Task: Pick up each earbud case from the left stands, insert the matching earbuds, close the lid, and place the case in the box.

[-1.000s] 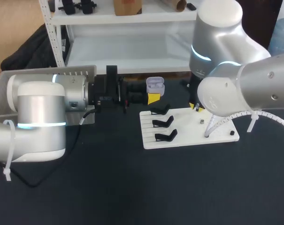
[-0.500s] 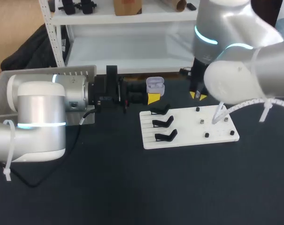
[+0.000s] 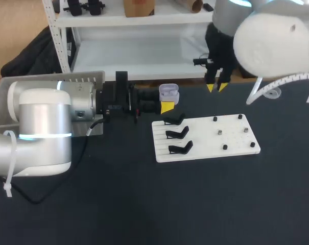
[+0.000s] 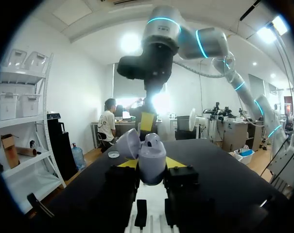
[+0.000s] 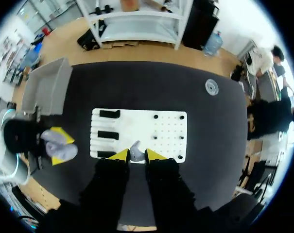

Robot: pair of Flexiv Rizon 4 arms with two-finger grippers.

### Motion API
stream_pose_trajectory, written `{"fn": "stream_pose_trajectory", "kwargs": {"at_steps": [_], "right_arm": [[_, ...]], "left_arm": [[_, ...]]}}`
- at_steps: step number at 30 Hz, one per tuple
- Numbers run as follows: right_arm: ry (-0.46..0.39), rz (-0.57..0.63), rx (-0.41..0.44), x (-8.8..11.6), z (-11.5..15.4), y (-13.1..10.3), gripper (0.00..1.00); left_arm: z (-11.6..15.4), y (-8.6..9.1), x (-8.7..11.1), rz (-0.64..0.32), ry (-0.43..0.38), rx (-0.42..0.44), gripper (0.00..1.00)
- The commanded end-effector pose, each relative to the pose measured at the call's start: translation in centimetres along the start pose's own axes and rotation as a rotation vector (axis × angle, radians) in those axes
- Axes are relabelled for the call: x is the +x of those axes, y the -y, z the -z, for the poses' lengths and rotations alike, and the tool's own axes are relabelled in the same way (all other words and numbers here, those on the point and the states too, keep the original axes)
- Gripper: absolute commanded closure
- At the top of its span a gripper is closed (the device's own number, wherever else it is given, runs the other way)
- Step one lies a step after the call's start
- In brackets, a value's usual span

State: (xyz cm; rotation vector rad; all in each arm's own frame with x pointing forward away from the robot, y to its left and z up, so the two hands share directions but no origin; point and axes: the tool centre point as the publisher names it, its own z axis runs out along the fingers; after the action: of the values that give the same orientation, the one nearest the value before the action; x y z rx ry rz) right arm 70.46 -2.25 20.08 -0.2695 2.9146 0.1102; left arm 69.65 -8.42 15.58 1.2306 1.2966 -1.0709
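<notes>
Left claw (image 3: pixel 167 107): closed on the open earbud case (image 3: pixel 168 93), one tip on each side, held above the tabletop (image 3: pixel 144 204) just off the far-left corner of the white board (image 3: pixel 205 148). The lid (image 4: pixel 129 144) is tipped back.

Right claw (image 5: pixel 135 155): tips nearly together, pinching a small pale earbud (image 5: pixel 135 150). It is raised high, beyond the board's far edge.

Stands (image 3: pixel 177 133) on the board's left strip: all three are bare.

Box (image 5: pixel 47 90): well left of the board. Its contents cannot be made out.

Judged progress: this case is lifted and opened, with an earbud in transit. Left to do are seating the earbuds, shutting the lid and boxing the case. With no cases on the stands, this looks like the last one.
</notes>
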Motion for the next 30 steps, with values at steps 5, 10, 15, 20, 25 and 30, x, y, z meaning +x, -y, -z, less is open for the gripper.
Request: {"fn": "stream_pose_trajectory", "kwargs": {"at_steps": [5, 10, 15, 20, 25, 30], "right_arm": [[0.004, 0.114, -0.037, 1.5, 6.8, -2.6, 1.0], [0.018, 0.184, -0.041, 2.2, 8.1, -4.1, 1.0], [0.018, 0.247, -0.069, 3.0, 8.5, -6.4, 1.0], [0.022, 0.31, -0.076, 4.0, 8.1, -8.5, 1.0], [0.009, 0.349, -0.078, 4.3, 7.0, -10.0, 1.0], [-0.011, 0.375, -0.086, 4.3, 5.6, -10.9, 1.0]], "left_arm": [[0.0, 0.1, 0.0, -0.001, 0.002, -0.005, 1.0], [0.0, 0.1, 0.0, -0.001, 0.002, -0.005, 1.0], [0.0, 0.1, 0.0, -0.001, 0.002, -0.005, 1.0], [0.0, 0.1, 0.0, -0.001, 0.002, -0.005, 1.0], [0.0, 0.1, 0.0, -0.001, 0.002, -0.005, 1.0], [0.0, 0.1, 0.0, -0.001, 0.002, -0.005, 1.0]]}}
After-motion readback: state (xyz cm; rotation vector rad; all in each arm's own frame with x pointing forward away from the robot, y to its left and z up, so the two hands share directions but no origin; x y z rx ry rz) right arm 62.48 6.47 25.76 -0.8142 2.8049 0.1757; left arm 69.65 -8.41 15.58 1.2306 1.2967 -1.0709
